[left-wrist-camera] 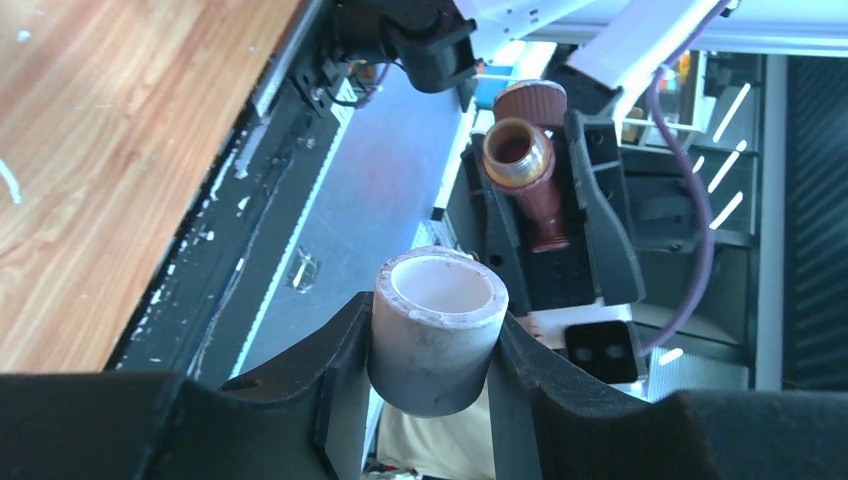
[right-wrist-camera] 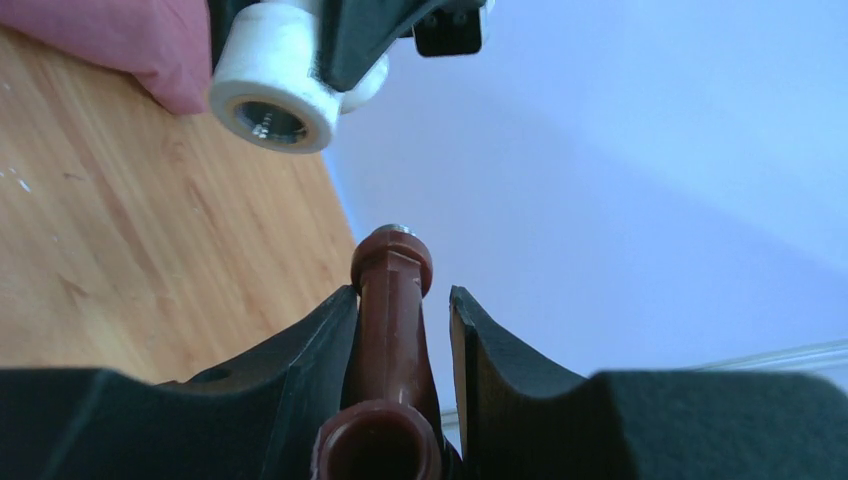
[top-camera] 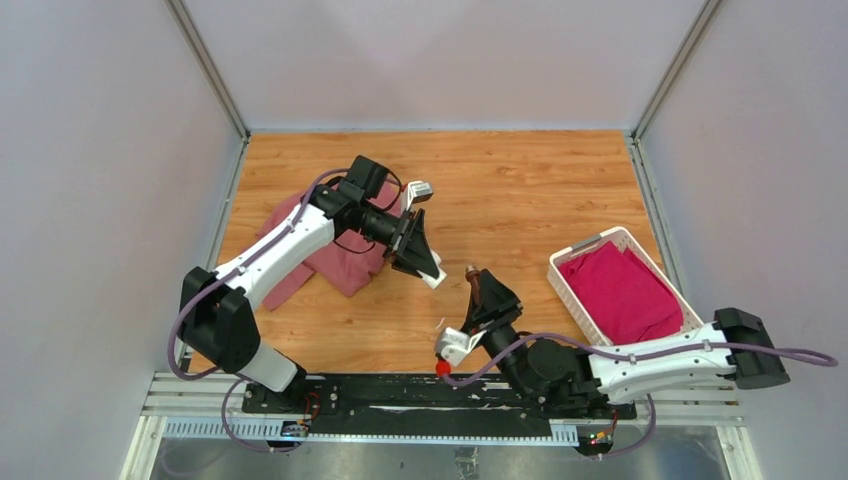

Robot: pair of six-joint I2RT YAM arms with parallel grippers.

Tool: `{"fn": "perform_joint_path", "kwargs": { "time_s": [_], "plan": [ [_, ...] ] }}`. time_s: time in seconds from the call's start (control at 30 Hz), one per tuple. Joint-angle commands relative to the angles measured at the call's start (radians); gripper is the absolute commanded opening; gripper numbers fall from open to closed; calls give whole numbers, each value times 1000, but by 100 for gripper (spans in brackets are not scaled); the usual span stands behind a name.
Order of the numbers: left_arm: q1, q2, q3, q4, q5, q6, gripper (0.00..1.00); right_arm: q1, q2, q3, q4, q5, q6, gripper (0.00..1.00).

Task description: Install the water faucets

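tap [right-wrist-camera: 392,320] is clamped in the right gripper [top-camera: 482,292], jaws closed on its reddish-brown body, metal end poking out past the fingertips; left wrist view shows that end open and facing the camera

white fitting [left-wrist-camera: 437,335] is pinched in the left gripper [top-camera: 425,262], jaws closed on its sides, open socket sticking out beyond the fingertips toward the tap

both parts are held in the air over the wooden table [top-camera: 520,190], roughly mid-width, toward the near side

tap and fitting are near each other but apart, gap visible in the top view and both wrist views, threads not engaged

right wrist view: the fitting's socket sits up and left of the tap's tip, metal thread visible inside the socket

pink-red cloth [top-camera: 335,262] lies crumpled on the table under the left arm, just left of the fitting

white slatted basket [top-camera: 560,283] sits on the right side of the table with a second cloth [top-camera: 625,295] inside, well apart from both grippers
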Motion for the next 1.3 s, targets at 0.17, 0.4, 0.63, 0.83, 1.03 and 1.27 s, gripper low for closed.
{"fn": "perform_joint_path", "kwargs": {
  "time_s": [0.17, 0.4, 0.63, 0.83, 1.03, 1.27],
  "plan": [
    [3, -104, -54, -20, 103, -48, 0, 174, 325, -152, 982, 20, -1053, 0],
    [-22, -137, -71, -17, 121, -34, 0, 226, 357, -139, 982, -36, -1076, 0],
    [-40, -134, -94, -15, 139, -14, 0, 311, 396, -111, 983, -33, -1107, 0],
    [-66, -164, -106, -13, 142, 51, 0, 343, 405, -121, 983, -23, -1104, 0],
    [-109, -188, -142, -13, 162, 93, 0, 362, 394, -128, 981, -23, -1103, 0],
    [-155, -175, -137, -15, 183, 91, 0, 365, 399, -134, 982, -29, -1101, 0]
  ]
}}
